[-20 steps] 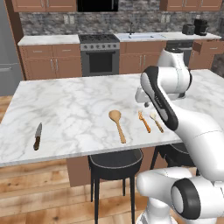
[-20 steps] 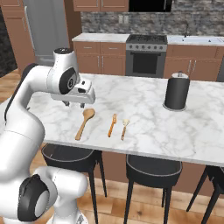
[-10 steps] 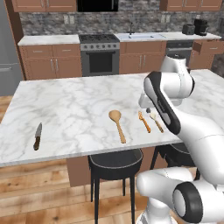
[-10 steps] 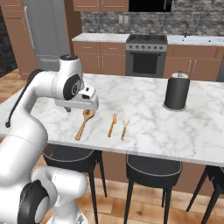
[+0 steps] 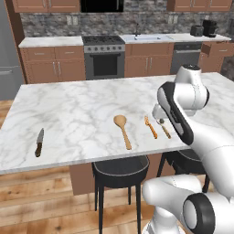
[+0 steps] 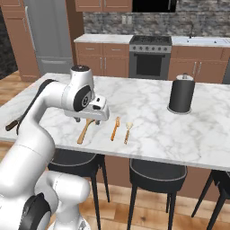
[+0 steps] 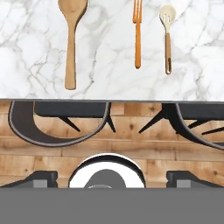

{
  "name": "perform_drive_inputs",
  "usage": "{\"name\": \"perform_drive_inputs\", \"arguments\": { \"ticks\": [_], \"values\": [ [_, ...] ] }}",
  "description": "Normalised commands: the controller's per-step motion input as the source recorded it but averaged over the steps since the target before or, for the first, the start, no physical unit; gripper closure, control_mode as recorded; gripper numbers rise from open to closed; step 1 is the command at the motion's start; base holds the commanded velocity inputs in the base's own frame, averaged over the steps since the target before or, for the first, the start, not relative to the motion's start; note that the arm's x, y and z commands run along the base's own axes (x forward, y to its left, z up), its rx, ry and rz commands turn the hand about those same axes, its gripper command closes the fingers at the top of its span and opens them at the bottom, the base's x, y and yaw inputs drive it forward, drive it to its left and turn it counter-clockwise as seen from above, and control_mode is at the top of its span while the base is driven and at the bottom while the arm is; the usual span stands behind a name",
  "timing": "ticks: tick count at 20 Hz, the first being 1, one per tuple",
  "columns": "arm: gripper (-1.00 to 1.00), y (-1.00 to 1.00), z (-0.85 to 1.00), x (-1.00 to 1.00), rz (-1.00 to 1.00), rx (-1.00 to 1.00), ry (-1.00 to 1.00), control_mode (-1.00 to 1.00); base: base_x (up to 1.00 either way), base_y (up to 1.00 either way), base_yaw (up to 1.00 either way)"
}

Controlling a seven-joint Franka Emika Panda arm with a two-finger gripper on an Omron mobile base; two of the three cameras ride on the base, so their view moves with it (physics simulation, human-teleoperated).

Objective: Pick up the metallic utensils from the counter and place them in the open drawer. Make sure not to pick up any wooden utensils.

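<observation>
I see white marble surface with grey veins, on brown wooden base. Knife lies near its left front edge, silver blade pointing away, well apart from rest. Near front edge, three utensils side by side, handles toward me: big wooden spoon, orange-handled utensil just beside it, small pale-headed spoon next over. Black cylindrical canister stands upright farther back on right.

Bright even rendered light, soft faint shadows, no glare, all sharp w/o blur.
</observation>
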Motion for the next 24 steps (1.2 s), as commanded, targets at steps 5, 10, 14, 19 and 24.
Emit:
{"name": "perform_drive_inputs", "arguments": {
  "ticks": [5,10,14,19,24],
  "values": [
    [-1.00,-0.16,-0.15,0.00,0.00,0.00,0.05,-1.00,0.00,0.00,0.00],
    [-1.00,-0.07,-0.06,0.00,0.00,0.00,0.02,-1.00,0.00,0.00,0.00],
    [-1.00,-0.01,-0.11,0.00,0.00,0.00,0.00,-1.00,0.00,0.00,0.00],
    [-1.00,-0.01,-0.21,0.10,0.00,0.00,0.00,-1.00,0.00,0.00,0.00],
    [-1.00,-0.01,-0.18,0.35,0.00,0.00,0.00,-1.00,0.00,0.00,0.00]
  ]
}}
